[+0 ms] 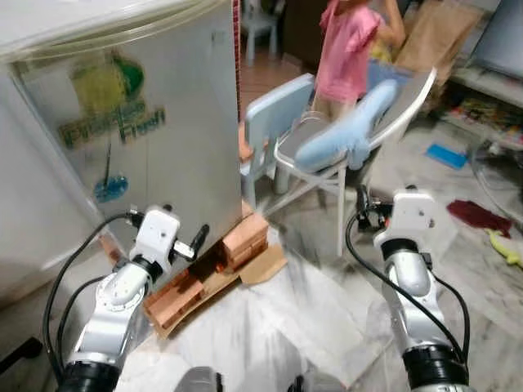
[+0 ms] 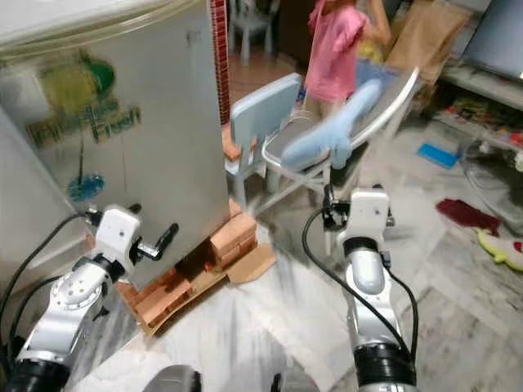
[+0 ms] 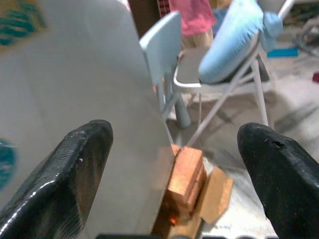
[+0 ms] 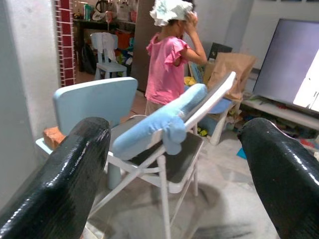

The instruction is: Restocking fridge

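The fridge (image 1: 122, 122) and folding chair (image 1: 359, 139) are seen from the head, looking forward and down, by both eye views. The fridge's door is faced closely from the left wrist; the chair and a person (image 4: 167, 64) are faced from the right wrist.

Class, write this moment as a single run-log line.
phase: approaching fridge | left claw: open, empty, near fridge door | right claw: open, empty, facing folding chair | person: behind chair

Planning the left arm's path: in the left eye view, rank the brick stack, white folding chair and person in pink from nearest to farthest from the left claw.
1. Brick stack, under the fridge corner, beside the left claw.
2. White folding chair, ahead to the right.
3. Person in pink, behind the chair.
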### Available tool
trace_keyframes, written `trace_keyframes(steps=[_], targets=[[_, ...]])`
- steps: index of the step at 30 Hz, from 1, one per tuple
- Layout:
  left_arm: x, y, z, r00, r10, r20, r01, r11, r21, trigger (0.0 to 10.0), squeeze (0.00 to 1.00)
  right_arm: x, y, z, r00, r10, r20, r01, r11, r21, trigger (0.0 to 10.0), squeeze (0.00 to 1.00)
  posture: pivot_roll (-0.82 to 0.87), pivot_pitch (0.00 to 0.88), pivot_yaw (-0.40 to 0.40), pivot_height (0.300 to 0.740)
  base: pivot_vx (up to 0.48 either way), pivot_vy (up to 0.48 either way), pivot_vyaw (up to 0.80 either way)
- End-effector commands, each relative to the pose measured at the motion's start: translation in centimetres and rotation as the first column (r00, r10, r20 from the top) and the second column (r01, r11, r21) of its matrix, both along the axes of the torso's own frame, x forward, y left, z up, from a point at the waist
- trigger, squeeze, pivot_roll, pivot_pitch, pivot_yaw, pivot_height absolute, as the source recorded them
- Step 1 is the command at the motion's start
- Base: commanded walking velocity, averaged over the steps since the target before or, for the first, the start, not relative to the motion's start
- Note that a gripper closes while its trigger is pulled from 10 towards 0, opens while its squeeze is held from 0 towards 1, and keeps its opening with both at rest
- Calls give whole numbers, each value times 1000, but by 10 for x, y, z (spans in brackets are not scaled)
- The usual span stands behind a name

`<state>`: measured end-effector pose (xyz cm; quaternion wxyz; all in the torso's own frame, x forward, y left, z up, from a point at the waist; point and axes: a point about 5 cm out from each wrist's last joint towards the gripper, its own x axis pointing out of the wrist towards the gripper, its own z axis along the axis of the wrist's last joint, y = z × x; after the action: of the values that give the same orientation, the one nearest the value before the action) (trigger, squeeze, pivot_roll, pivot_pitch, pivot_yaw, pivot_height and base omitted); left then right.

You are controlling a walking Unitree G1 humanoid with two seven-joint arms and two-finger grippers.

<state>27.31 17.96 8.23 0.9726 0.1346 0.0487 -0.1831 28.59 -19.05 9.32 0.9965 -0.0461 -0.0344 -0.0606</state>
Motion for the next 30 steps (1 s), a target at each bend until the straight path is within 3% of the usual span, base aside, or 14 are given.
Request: trace_keyframes(steps=[1, 6, 16, 24, 30], targets=[[-1, 8, 3, 1000, 5, -2, -5, 1000, 15, 10000, 0, 3, 11, 4, 999, 39, 7, -40, 999, 9, 10000, 0, 6, 22, -38, 740, 0, 439, 0], [-2, 11, 4, 1000, 4, -1, -4, 999, 34, 10000, 0, 6, 11, 7, 999, 41, 11, -41, 999, 4, 10000, 0, 7, 23, -34, 740, 0, 438, 0], [0, 29, -3, 984, 180, -20, -180, 983, -30, 10000, 0, 4, 13, 7, 999, 48, 8, -48, 999, 9, 10000, 0, 5, 22, -38, 740, 0, 439, 0], [3, 33, 2, 978, 210, -1, -210, 977, -36, 10000, 0, 7, 17, 10, 998, 61, 12, -61, 998, 9, 10000, 0, 10, 23, -44, 740, 0, 450, 0], [5, 39, 5, 967, 252, 34, -249, 966, -63, 10000, 0, 6, 15, 11, 998, 60, 10, -60, 998, 5, 10000, 0, 8, 26, -48, 740, 0, 0, -349]])
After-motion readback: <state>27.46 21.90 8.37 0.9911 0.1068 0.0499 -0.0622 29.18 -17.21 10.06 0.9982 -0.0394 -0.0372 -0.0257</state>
